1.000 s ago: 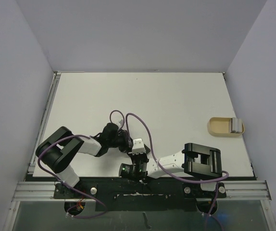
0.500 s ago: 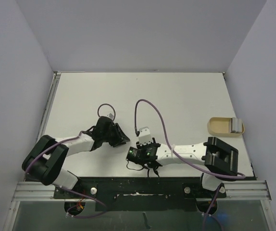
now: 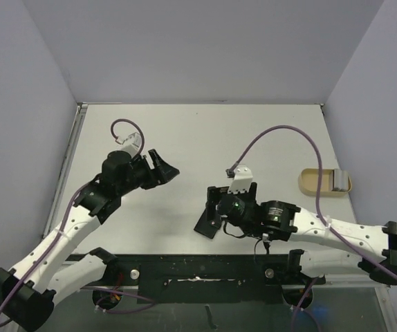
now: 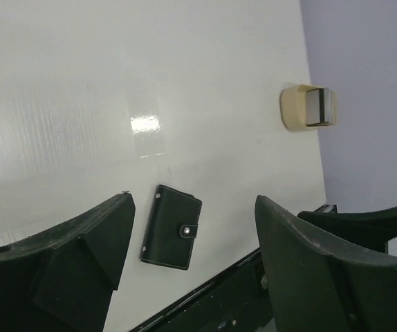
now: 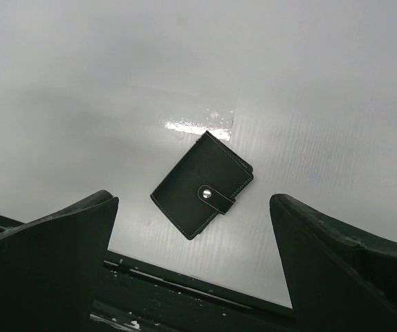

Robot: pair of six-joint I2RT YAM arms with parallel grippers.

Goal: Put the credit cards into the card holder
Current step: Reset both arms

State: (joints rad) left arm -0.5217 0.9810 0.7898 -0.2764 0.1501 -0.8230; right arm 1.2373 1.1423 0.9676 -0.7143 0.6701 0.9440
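Note:
The card holder (image 5: 202,184) is a small black wallet lying closed on the white table, its snap tab fastened. It lies near the front edge in the top view, card holder (image 3: 202,225), and the left wrist view has it low down, card holder (image 4: 172,226). My right gripper (image 3: 213,207) hovers well above it, jaws wide open and empty, right gripper (image 5: 193,200). My left gripper (image 3: 162,169) hangs open and empty further back on the left, left gripper (image 4: 193,204). The credit cards (image 3: 338,180) sit grey in a tan tray at the far right, credit cards (image 4: 319,108).
The tan shallow tray (image 3: 314,182) stands by the table's right edge, also seen as the tray (image 4: 290,109) in the left wrist view. A black rail (image 3: 198,266) runs along the near edge, close to the wallet. Purple-grey walls enclose the table.
Both arms have unfolded from the near edge: the left rose and swung back-left, the right rose and shifted slightly back-right. Both grippers have opened wide.

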